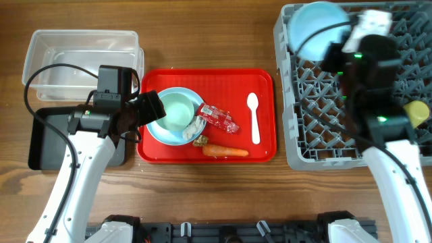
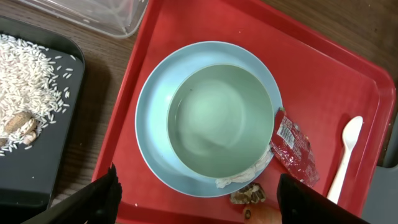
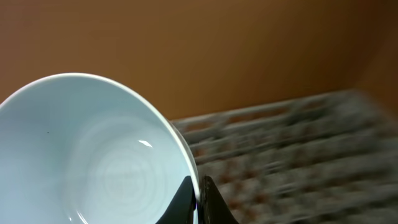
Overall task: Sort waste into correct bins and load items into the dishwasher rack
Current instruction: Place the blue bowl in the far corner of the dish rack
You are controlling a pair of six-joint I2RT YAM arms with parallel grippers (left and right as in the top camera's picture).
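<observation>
Light blue round bowl [image 3: 93,162], rim pinched by right tool [image 3: 199,196] over grey plastic grid rack [image 1: 314,128]; left tool [image 2: 198,196] wide; red wrapper [image 2: 292,146] print illegible.

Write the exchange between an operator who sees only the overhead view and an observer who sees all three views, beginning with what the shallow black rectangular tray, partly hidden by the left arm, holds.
Operator: What is in the shallow black rectangular tray?
Observer: Pale rice-like crumbs, with a small brown food scrap among them.
Operator: Has the right gripper gripped the light blue bowl?
Observer: Yes, it is shut on the bowl's rim.
Operator: Is the left gripper open?
Observer: Open, its fingers wide apart over the light blue round plate.
</observation>
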